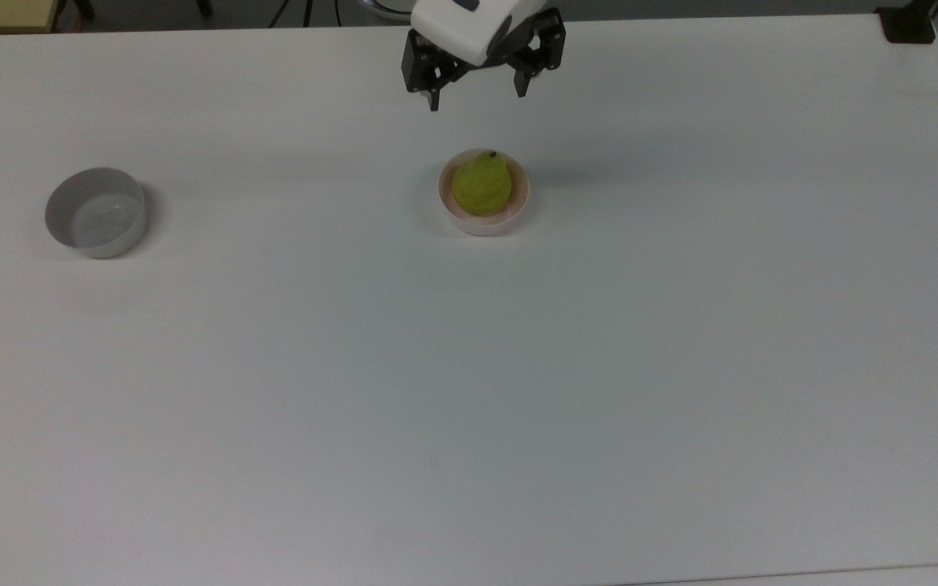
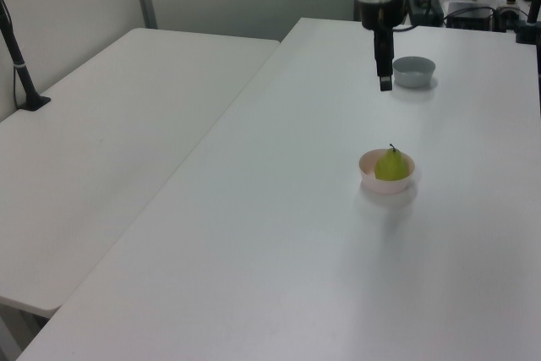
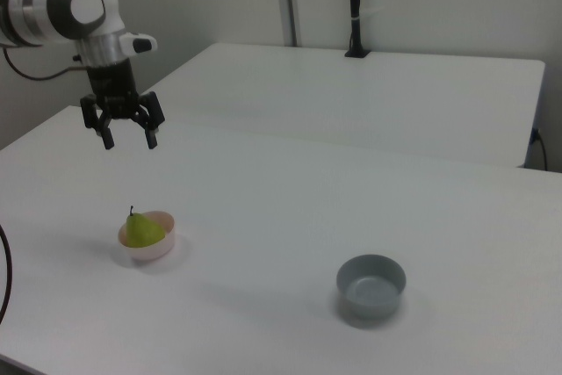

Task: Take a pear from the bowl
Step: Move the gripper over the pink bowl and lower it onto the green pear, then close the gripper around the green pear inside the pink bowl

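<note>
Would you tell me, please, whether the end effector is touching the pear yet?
Apart. In the right view the end effector hangs open well above the pear, with bare table showing between them.

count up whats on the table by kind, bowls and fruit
bowls: 2, a pink bowl and a grey bowl
pears: 1, the pear in the pink bowl
total: 3
</note>
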You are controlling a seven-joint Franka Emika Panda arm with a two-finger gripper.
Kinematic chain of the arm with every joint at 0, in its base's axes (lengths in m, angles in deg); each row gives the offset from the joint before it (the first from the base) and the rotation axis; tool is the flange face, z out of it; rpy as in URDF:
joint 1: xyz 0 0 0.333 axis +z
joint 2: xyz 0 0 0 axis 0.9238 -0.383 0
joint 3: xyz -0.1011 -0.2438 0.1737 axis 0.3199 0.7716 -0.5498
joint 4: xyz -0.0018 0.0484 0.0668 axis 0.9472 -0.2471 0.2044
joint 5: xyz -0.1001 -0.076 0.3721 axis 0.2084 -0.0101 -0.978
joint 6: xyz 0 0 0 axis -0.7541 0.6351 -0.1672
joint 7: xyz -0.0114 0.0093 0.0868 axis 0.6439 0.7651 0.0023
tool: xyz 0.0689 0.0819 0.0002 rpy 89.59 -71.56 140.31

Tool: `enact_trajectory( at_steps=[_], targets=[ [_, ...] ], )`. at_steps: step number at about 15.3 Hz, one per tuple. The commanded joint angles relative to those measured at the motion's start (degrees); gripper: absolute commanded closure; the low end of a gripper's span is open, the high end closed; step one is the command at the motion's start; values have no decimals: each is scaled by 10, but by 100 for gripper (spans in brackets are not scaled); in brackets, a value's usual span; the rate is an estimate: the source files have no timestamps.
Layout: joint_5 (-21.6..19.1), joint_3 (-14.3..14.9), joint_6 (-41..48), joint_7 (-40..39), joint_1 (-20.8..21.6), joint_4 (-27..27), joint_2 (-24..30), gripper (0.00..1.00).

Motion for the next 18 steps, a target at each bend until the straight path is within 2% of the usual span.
enact_trajectory(
  at_steps=[1, 4, 9, 15, 17, 18],
  targets=[
    [-2, 12, -9, -47, 17, -13, -42, 0],
    [0, 12, -21, -89, 18, -20, -82, 0],
    [5, 7, -52, -92, 27, -37, -118, 0],
    [32, -12, -91, -98, 26, -77, -128, 0],
    [55, -16, -102, -98, 26, -92, -128, 0],
    [56, -16, -107, -99, 25, -94, -129, 4]
  ],
)
